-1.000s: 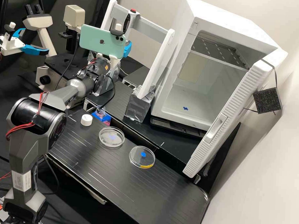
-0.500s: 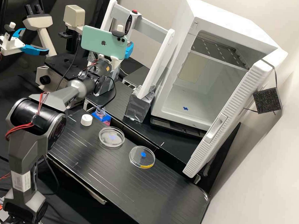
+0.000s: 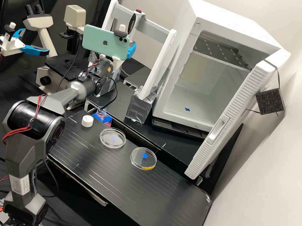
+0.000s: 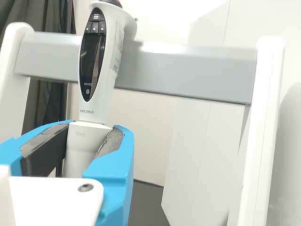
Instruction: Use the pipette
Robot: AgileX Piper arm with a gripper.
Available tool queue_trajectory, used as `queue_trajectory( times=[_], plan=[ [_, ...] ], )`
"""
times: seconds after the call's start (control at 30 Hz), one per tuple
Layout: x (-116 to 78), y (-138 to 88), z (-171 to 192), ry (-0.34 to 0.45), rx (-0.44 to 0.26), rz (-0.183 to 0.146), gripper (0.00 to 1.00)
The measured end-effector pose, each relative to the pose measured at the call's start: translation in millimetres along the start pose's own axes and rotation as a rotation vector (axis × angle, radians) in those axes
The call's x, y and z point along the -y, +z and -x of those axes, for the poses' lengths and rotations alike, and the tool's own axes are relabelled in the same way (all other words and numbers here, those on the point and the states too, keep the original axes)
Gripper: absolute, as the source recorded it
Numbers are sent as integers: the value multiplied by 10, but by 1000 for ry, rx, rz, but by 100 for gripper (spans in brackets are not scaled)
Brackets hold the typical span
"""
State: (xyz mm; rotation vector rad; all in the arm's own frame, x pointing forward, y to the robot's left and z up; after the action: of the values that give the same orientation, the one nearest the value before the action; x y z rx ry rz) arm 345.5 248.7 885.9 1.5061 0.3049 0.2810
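In the high view my gripper [image 3: 131,50] is at the rack, one blue finger showing beside the mint phone. The white pipette [image 3: 132,23], with its dark display and red top, stands upright against the grey crossbar [image 3: 154,29]. From the wrist view, my gripper [image 4: 92,129] is shut on the lower body of the pipette [image 4: 96,61], a pad on either side. Its tip is hidden. Nearer on the bench are an open bottle [image 3: 101,112] in a blue holder, a white cap [image 3: 87,121] and two clear dishes, one plain [image 3: 104,139], one yellow-marked [image 3: 149,168].
Right of the rack stands a white incubator [image 3: 208,92], its door [image 3: 223,129] open toward the bench. A microscope [image 3: 44,25] is behind at the left, near a second arm's blue fingers [image 3: 35,50]. The rack's foil-wrapped foot [image 3: 138,107] rises beyond the dishes.
My gripper and phone have shifted slightly right in the high view, and the pipette has moved the same way with them. The bottle, cap and dishes have not moved.
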Motion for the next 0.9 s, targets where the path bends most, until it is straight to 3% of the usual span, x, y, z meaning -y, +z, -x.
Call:
queue_trajectory(
  times=[0.17, 0.53, 0.73, 0.9],
  plan=[
    [-68, -23, -67, 29, -6, -20, 0],
    [-121, 129, 109, 73, 15, -8, 0],
    [-151, 209, 373, 88, 36, -66, 0],
    [-220, 243, 603, 145, 19, -124, 0]
  ],
)
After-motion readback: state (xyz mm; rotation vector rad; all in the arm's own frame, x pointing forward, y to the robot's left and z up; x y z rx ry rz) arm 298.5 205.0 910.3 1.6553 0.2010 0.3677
